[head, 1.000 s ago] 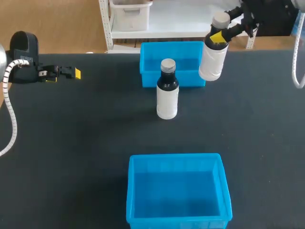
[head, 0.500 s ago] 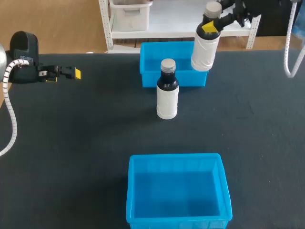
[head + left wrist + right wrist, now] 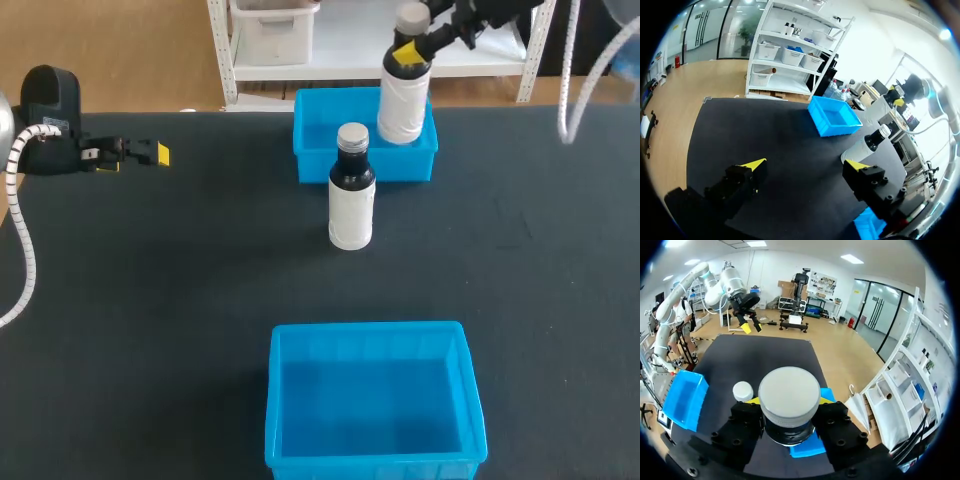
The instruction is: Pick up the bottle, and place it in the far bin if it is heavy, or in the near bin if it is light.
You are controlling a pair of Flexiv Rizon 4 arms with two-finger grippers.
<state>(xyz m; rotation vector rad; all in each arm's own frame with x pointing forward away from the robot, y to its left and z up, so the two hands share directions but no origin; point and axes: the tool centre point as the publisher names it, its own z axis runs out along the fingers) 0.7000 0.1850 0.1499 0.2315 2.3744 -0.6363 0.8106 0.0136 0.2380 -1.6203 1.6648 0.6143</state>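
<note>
Sitting on black table [image 3: 150, 300]: far bin [image 3: 312, 165], near bin [image 3: 366, 328].

Glossy plastic near bin [image 3: 370, 400]; matt table [image 3: 180, 280]; smooth held bottle [image 3: 402, 100].

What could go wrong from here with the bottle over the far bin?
The right hand grips the held bottle only at its neck, so it may swing or slip. It hangs near the far bin's right wall and might catch the rim. The standing bottle just before that bin could get knocked.
</note>
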